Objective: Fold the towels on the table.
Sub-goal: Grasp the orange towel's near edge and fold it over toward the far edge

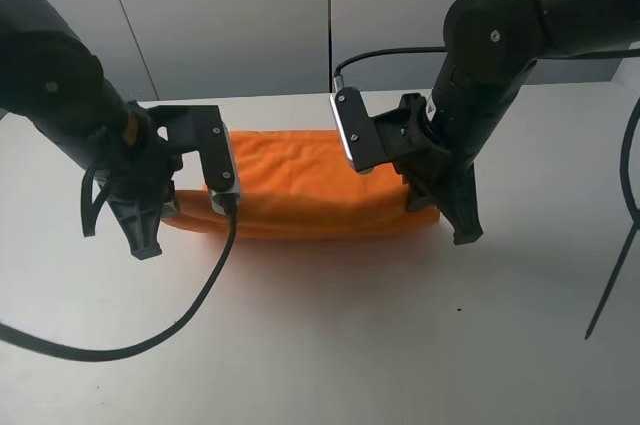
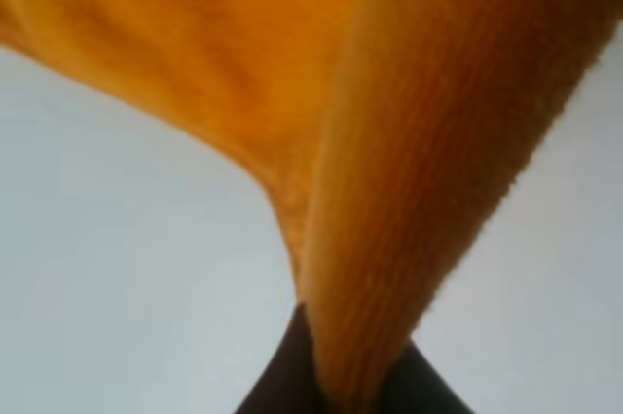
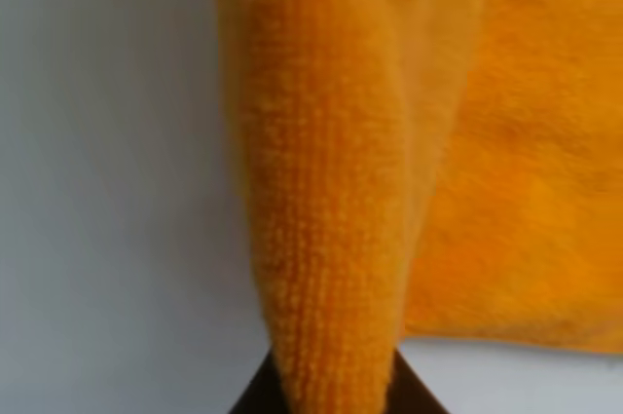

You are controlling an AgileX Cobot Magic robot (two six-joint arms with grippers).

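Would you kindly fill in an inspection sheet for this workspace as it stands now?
Surface: white table, matte and plain.
Job's things: one orange towel, doubled into a long band towards the table's far edge.
Clutter: one tiny dark speck; otherwise nothing seen.
Grippers: left gripper shut on one end of the towel; right gripper shut on the other end.
Cables: black cable loops over the table on the left; second cable hangs at the right edge.
Surroundings: grey wall panels behind the table.
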